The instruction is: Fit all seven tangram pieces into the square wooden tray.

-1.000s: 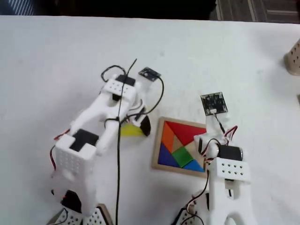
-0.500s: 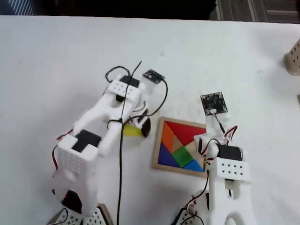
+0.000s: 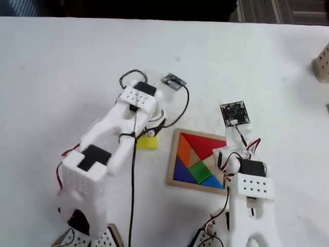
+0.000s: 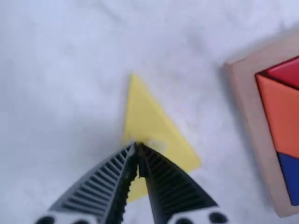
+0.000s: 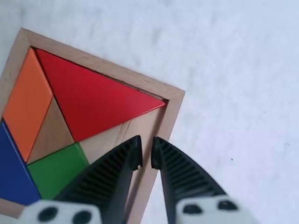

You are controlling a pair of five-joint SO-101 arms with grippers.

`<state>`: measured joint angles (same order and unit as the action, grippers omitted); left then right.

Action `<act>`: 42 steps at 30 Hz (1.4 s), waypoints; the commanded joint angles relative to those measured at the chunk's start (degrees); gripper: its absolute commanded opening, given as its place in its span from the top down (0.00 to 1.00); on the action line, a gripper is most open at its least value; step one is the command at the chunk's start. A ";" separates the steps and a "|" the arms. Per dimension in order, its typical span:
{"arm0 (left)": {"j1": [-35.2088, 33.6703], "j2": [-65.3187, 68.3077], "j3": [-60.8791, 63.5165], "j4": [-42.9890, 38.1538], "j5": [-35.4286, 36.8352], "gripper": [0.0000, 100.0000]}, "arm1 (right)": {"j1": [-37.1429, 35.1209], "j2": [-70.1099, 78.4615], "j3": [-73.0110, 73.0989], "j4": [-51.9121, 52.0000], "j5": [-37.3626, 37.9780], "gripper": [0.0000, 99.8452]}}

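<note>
A yellow triangle (image 3: 147,143) lies flat on the white table just left of the square wooden tray (image 3: 171,159). My left gripper (image 3: 152,131) stands over it. In the left wrist view the left gripper (image 4: 138,151) is shut, its tips together on top of the yellow triangle (image 4: 149,116), with the tray rim (image 4: 243,102) beside it. The tray holds red (image 5: 88,98), orange (image 5: 28,107), green and blue pieces, with bare wood (image 5: 117,135) along one side. My right gripper (image 5: 145,151) hovers over that bare strip, fingers nearly together and holding nothing.
A perforated wooden object (image 3: 321,64) stands at the far right edge. Black cables (image 3: 131,180) trail from the left arm across the table. Both arm bases sit at the near edge. Open table spreads beyond the arms and to the left.
The left arm has swung right toward the tray, bringing its gripper over the yellow triangle, which has barely shifted. The right arm has not moved.
</note>
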<state>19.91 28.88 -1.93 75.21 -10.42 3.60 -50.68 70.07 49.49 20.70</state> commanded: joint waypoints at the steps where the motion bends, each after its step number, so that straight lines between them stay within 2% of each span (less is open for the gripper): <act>1: 0.31 0.57 0.88 0.35 0.35 0.98 | -0.22 -1.80 -0.35 -1.36 0.79 0.96; 9: -1.36 -0.40 -0.97 1.32 0.09 0.96 | -0.22 -1.80 -0.35 -1.36 0.79 0.96; 15: -3.30 -8.31 -2.20 5.54 0.09 0.79 | -0.31 -1.80 -0.35 -1.36 0.79 0.96; 20: -0.31 -14.81 5.01 0.62 -0.26 0.79 | -0.31 -1.71 -0.35 -1.36 0.79 0.96; 22: 0.31 -16.22 8.88 -2.55 -2.46 0.79 | -0.31 -1.71 -0.35 -1.36 0.79 0.96; 29: -2.95 -16.57 15.30 -14.24 -8.97 0.78 | -0.31 -1.80 -0.35 -1.19 0.79 0.96; 36: -2.95 -16.48 15.21 -14.33 -11.16 0.78 | -0.31 -1.89 -0.35 -1.19 0.79 0.96; 42: -3.12 -16.57 14.59 -9.32 -10.73 0.69 | -0.31 -1.89 -0.35 -1.19 0.88 0.96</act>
<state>17.10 16.04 13.63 63.78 -20.88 3.87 -51.12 70.07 49.49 20.70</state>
